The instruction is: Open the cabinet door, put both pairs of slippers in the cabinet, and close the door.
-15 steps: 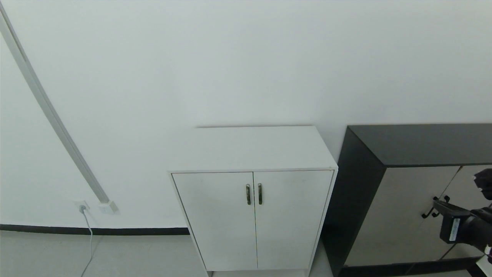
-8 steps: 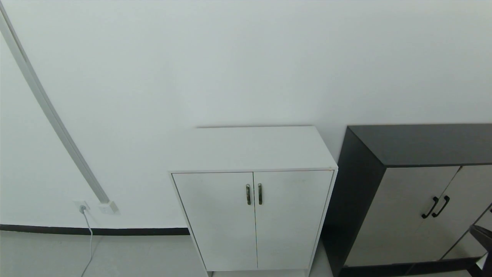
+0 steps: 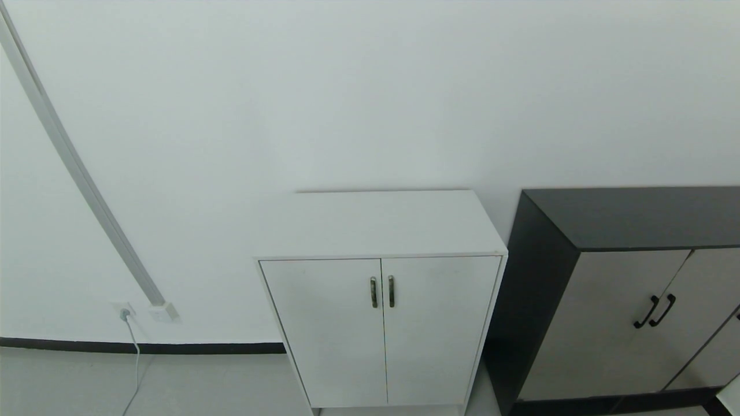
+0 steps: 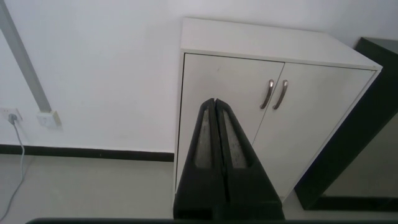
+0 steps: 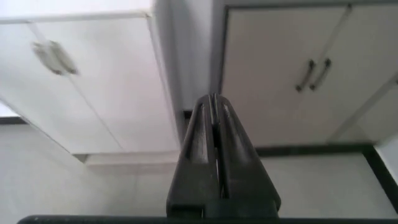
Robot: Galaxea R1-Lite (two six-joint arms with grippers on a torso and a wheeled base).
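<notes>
Standing against the wall (image 3: 347, 86) are two cabinets, side by side and just apart. The white cabinet (image 3: 381, 222) is on the left, the black cabinet (image 3: 532, 289) on the right. The white one has two doors (image 3: 324, 329), both shut and flush, and two upright metal handles (image 3: 373, 292) that sit next to each other at the middle seam. The black one has two grey doors (image 3: 601, 323), also shut, with two black handles (image 3: 653, 311) paired at their seam. Part of a third grey panel (image 3: 711, 358) shows beyond them at the edge. One pale conduit (image 3: 75, 167) slants down the wall to a small box, and just beside it is one socket (image 3: 123, 311). One plug sits in that socket, and its single cable (image 3: 136, 364) hangs to the floor (image 3: 202, 384). A black skirting (image 3: 144, 347) runs along the foot of the wall up to the white cabinet. The left hand (image 4: 215, 101) is held in front of the white cabinet, well short of its doors, with its two fingers pressed together and nothing between them. The right hand (image 5: 214, 96) points at the gap between the two cabinets, above the floor. Its two fingers are likewise pressed together and hold nothing.
</notes>
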